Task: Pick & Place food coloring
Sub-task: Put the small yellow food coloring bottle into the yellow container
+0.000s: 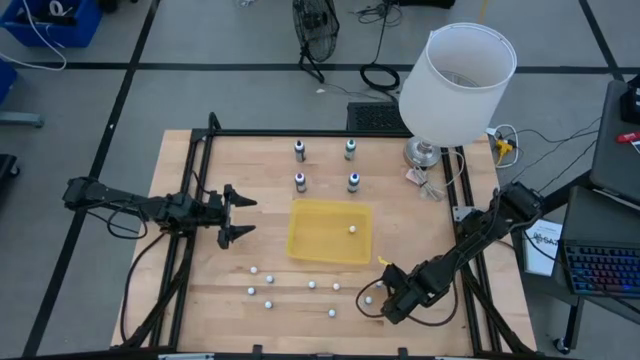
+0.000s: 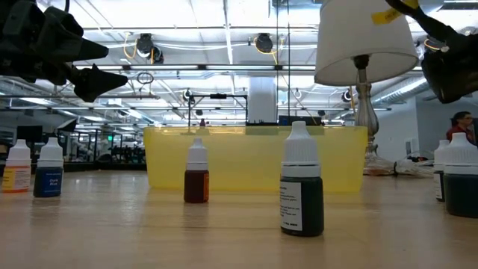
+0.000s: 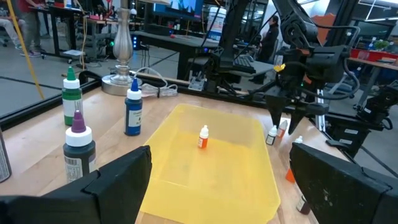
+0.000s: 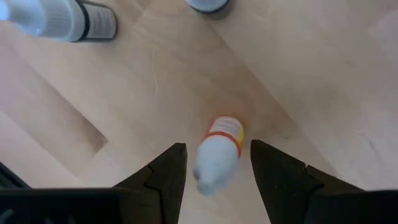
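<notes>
Right claw (image 4: pixel 216 147) part open, empty, poised straight above a small orange-labelled food coloring bottle (image 4: pixel 219 155) on the desk (image 1: pixel 250 170), near the yellow tray (image 1: pixel 300 215) on the right arm's side. Bottle centred between the fingers, apparently upright, cap toward the wrist. Straight descent probably enough. Left claw (image 1: pixel 238 212) open, empty, well apart.

pale, matt wooden table (image 1: pixel 250 240) with visible grain carries a translucent yellow plastic tray (image 1: pixel 330 232), smooth and slightly glossy. the small food coloring bottles (image 2: pixel 302 181) look like plastic, with matt white caps and paper labels on dark bodies. at the far right, a lamp (image 1: pixel 455 75) has a polished metal base and a white cloth-like shade. the right gripper (image 4: pixel 217 171) and left gripper (image 1: pixel 240 213) show matt black plastic fingers.
</notes>
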